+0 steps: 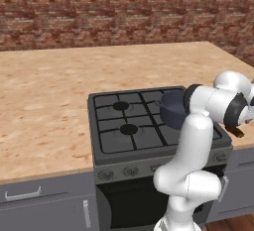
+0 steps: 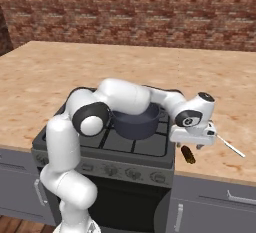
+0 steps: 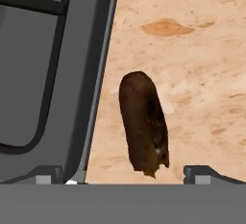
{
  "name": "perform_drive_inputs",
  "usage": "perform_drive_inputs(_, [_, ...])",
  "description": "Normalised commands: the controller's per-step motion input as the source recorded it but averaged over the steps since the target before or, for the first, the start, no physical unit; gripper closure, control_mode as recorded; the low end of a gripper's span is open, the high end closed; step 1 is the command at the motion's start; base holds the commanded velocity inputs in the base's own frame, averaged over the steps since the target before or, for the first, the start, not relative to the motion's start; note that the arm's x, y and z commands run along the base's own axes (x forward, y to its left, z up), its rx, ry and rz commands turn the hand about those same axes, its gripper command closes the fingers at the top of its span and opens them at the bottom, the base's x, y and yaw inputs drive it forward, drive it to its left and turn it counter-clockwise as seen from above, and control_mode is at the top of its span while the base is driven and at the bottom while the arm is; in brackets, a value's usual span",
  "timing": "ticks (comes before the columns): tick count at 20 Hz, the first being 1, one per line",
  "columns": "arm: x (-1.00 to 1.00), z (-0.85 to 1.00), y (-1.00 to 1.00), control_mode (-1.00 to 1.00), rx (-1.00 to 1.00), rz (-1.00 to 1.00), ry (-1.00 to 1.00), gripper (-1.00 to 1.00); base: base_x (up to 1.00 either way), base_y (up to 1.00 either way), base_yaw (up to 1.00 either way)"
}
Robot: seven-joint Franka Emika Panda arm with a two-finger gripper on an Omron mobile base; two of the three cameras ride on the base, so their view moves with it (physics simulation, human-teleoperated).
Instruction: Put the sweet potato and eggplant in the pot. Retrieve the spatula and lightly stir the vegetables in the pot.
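The sweet potato (image 3: 143, 122), a dark brown oblong lump, lies on the speckled wooden bench (image 3: 192, 74) right beside the edge of the stove (image 3: 91, 74), close under the hand camera. The two dark fingertips (image 3: 202, 174) rise at either side of the bottom of that view, wide apart, with the sweet potato's near end between them and nothing pinched.

From the right base view, the hand (image 2: 199, 147) hangs spread just above the bench (image 2: 50, 72), to the right of the stove (image 2: 150, 152). The sweet potato (image 2: 187, 154) lies just below it, near the bench's front edge and close to the stove's right side. A thin light-coloured utensil (image 2: 231, 145) lies on the bench just right of the hand; what it is cannot be told.

The pot (image 2: 135, 122), round, deep and dark blue-grey, stands on the right side of the stove, partly hidden behind the white arm (image 2: 125, 97). In the left base view the pot (image 1: 172, 110) sits on the right rear part of the stove (image 1: 124, 126), behind the arm's elbow.
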Motion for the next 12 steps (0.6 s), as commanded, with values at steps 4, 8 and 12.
perform_drive_inputs(4, [0.16, -0.15, 0.00, -1.00, 0.00, 0.00, 0.00, -1.00, 0.00, 0.00, 0.00])
perform_drive_inputs(8, [0.24, -0.22, -0.04, -1.00, 0.00, 0.00, 0.00, -1.00, 0.00, 0.00, 0.00])
perform_drive_inputs(12, [0.10, -0.19, -0.17, -1.00, 0.00, 0.00, 0.00, -1.00, 0.00, 0.00, 0.00])
